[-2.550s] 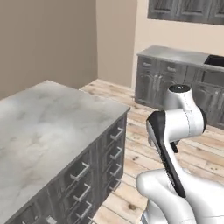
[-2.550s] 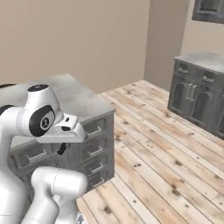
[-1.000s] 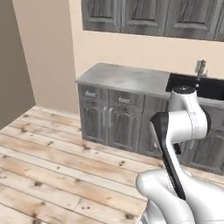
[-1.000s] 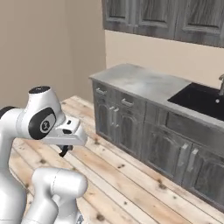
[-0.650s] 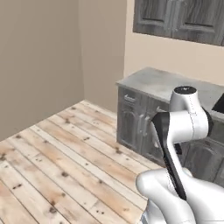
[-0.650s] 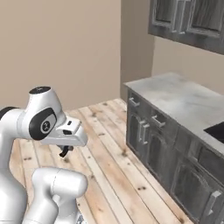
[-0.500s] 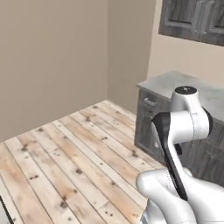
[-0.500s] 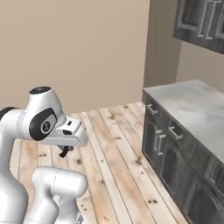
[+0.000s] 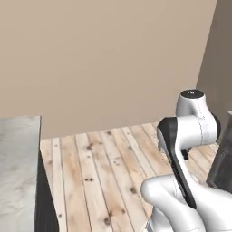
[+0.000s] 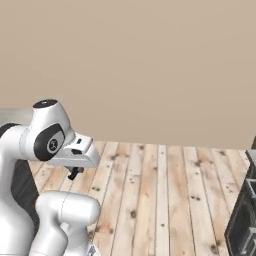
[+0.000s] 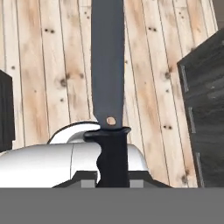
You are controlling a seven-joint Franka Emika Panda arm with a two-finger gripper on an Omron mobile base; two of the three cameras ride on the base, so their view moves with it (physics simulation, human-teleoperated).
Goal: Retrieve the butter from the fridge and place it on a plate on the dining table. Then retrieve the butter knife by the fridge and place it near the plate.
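The butter knife (image 11: pixel 107 65) is held in the fingers (image 11: pixel 89 180), which are closed on its black handle at the bottom of the hand view. Its grey blade runs straight up that view, with a small round hole at the base of the blade just above the black guard. No brand, label or legible writing is visible on the knife, the arm or any surrounding item. Beneath the blade lies a light wooden plank floor (image 11: pixel 48 65). A dark grey cabinet (image 11: pixel 205 109) with drawer handles stands to the right of the blade in the hand view, and a dark edge shows at the left of that view. In the right base view the hand (image 10: pixel 75 172) sits tucked close to the arm, pointing down above the floor; the knife itself cannot be made out there. In the left base view a grey marble surface (image 9: pixel 16 172) occupies the lower left, apart from the arm (image 9: pixel 190 131), with a plain beige wall (image 9: pixel 104 59) behind. A dark cabinet corner appears at the lower right of the right base view.
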